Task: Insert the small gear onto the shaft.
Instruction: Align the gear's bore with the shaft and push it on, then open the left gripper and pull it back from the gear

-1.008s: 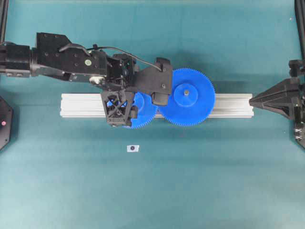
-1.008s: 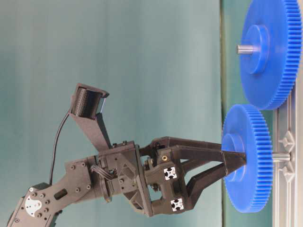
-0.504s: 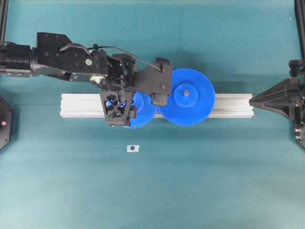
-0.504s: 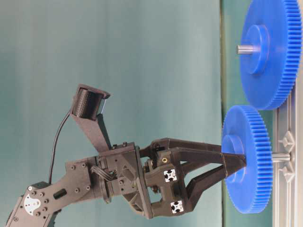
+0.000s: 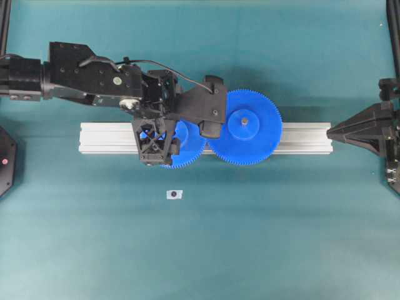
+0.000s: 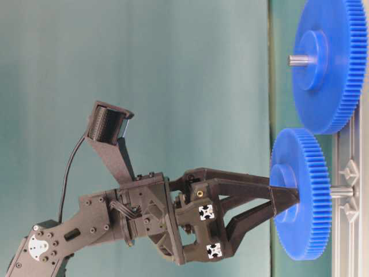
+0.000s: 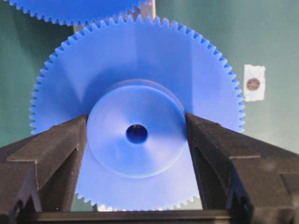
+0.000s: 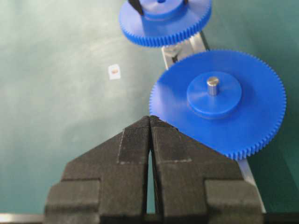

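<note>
Overhead: the left gripper (image 5: 164, 139) holds the small gear (image 5: 184, 145) over the rail (image 5: 106, 137). Table-level: gear is over the shaft (image 6: 341, 192). Left wrist: fingers (image 7: 56, 154) clamp the hub; rigid, light, slick plastic, best held there. Right wrist: right gripper (image 8: 149, 122) closed, empty.

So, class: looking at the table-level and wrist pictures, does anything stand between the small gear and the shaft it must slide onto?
Nothing visible does. The left gripper holds the small gear by its hub, directly over the shaft on the rail. The large gear sits alongside, teeth close to the small gear's rim, not over the shaft.
</note>
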